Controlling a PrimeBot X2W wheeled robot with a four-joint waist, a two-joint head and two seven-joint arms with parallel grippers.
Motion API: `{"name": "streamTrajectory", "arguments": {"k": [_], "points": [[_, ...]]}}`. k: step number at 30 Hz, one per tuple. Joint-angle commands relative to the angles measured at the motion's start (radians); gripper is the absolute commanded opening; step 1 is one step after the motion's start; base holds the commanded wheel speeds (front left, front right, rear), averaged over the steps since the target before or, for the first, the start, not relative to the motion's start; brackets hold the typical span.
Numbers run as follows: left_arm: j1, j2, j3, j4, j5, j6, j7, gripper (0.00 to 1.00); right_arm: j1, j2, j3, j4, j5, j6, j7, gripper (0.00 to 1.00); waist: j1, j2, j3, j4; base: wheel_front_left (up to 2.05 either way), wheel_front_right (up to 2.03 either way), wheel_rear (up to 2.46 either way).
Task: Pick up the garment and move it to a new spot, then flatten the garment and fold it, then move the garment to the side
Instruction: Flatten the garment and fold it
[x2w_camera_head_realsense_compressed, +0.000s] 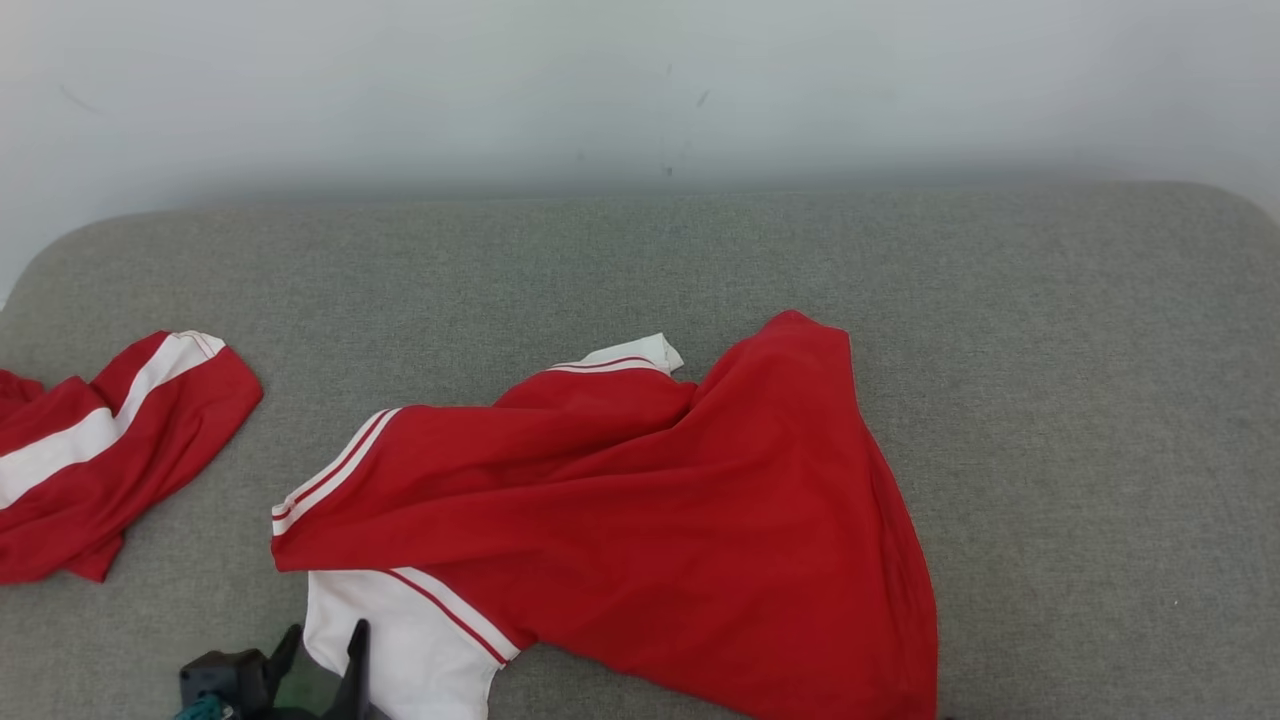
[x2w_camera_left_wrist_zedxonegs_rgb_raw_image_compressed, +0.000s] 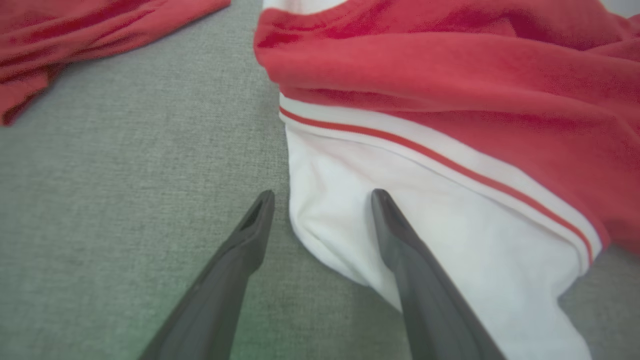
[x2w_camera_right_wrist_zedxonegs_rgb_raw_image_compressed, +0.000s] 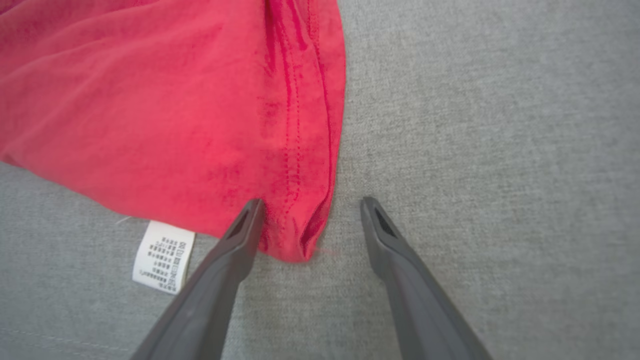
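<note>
Red fabric garment with white, red-striped sleeves (x2w_camera_head_realsense_compressed: 640, 500) lay crumpled around the middle of the grey woven cushion (x2w_camera_head_realsense_compressed: 1050, 400), apart from a second red-and-white garment (x2w_camera_head_realsense_compressed: 100, 440) at the cushion's left edge. Left gripper (x2w_camera_left_wrist_zedxonegs_rgb_raw_image_compressed: 322, 195) had its fingers spread and gripped nothing, straddling the edge of the near white sleeve (x2w_camera_left_wrist_zedxonegs_rgb_raw_image_compressed: 475, 240) with one finger over bare cushion and one over white cloth. Right gripper (x2w_camera_right_wrist_zedxonegs_rgb_raw_image_compressed: 312, 201) was likewise spread and empty, straddling the red hem corner, with a white printed care label (x2w_camera_right_wrist_zedxonegs_rgb_raw_image_compressed: 162, 257) just beside it.
</note>
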Motion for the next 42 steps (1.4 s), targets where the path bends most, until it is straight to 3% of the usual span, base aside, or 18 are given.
{"name": "streamTrajectory", "arguments": {"k": [1,2,3,4,9,18,24,26,33,38,42], "points": [[-0.015,-0.007,-0.019,0.021,-0.016,0.001,-0.004,1.0,-0.01,0.01,0.028,0.027,0.017,0.003,0.016,1.0,0.0,0.0001,0.005,0.003,0.0,0.0,0.0],[-0.02,-0.008,-0.03,0.032,-0.024,0.001,-0.004,0.83,-0.013,0.012,0.043,0.032,0.026,0.004,0.023,0.26,0.0,0.0001,0.006,0.004,0.0,0.0,0.0],[-0.028,-0.005,-0.038,0.038,-0.03,0.001,-0.003,0.4,-0.014,0.015,0.055,0.034,0.036,0.005,0.027,0.03,0.0,0.0001,0.006,0.005,0.0,0.0,0.0],[-0.031,-0.007,-0.048,0.047,-0.043,0.001,-0.003,0.0,-0.016,0.017,0.066,0.033,0.042,0.005,0.027,0.0,0.0,0.0001,0.006,0.006,0.0,0.0,0.0],[-0.027,0.003,-0.062,0.008,-0.07,0.001,-0.004,0.0,-0.014,0.0,0.098,-0.011,0.079,0.005,0.017,0.0,0.0,0.0001,-0.003,0.01,0.0,0.0,0.0],[0.016,0.037,-0.02,-0.216,-0.037,0.001,-0.003,0.0,-0.047,-0.04,0.077,-0.173,0.138,0.002,0.011,0.0,0.0,0.0001,-0.01,0.004,0.0,0.0,0.0],[-0.057,0.075,-0.013,-0.368,-0.02,0.001,-0.003,0.0,-0.159,-0.099,0.056,-0.286,0.206,0.003,0.067,0.0,0.0,0.0001,0.015,-0.012,0.0,0.0,0.0],[-0.149,0.106,-0.043,-0.419,-0.01,0.001,0.031,0.0,-0.257,-0.133,0.049,-0.324,0.228,0.003,0.095,0.0,0.0,0.0001,0.041,-0.018,0.0,0.0,0.0],[-0.498,0.171,-0.113,-0.503,-0.082,0.001,0.165,0.0,-0.606,-0.167,0.02,-0.338,0.305,0.002,0.176,0.0,0.0,0.0001,0.18,-0.05,0.0,0.0,0.0],[-0.826,0.172,-0.099,-0.463,-0.198,0.001,0.265,0.0,-0.957,-0.166,-0.028,-0.254,0.382,0.003,0.246,0.0,0.0,0.0001,0.313,-0.08,0.0,0.0,0.0],[-1.073,0.173,-0.109,-0.367,-0.212,0.001,0.302,0.0,-1.219,-0.176,-0.03,-0.144,0.41,0.003,0.29,0.0,0.0,0.0001,0.38,-0.104,0.0,0.0,0.0]]}}
